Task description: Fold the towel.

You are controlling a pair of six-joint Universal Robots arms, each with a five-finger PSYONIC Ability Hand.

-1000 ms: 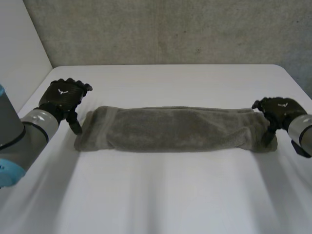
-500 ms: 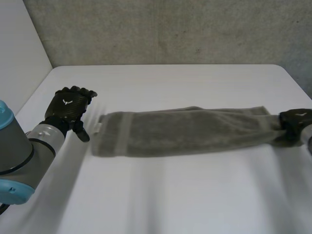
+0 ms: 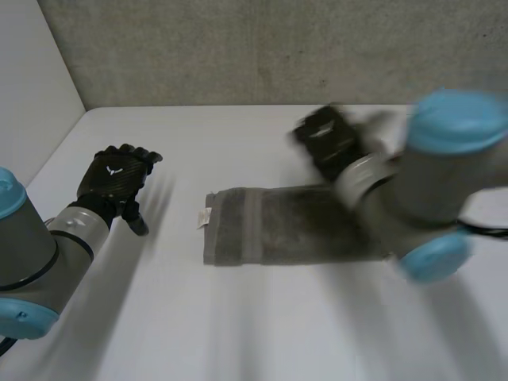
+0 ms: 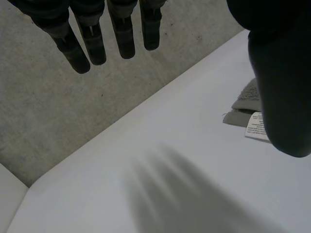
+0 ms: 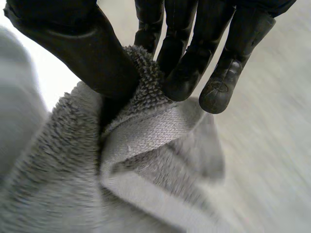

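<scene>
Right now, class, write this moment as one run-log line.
left hand: open, clear of towel | right hand: pinching towel edge between thumb and fingers | towel: long strip on white table

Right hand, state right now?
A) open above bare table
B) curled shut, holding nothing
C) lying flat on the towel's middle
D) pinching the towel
D: in the right wrist view the right hand clamps a bunched edge of the towel between its thumb and fingers.
</scene>
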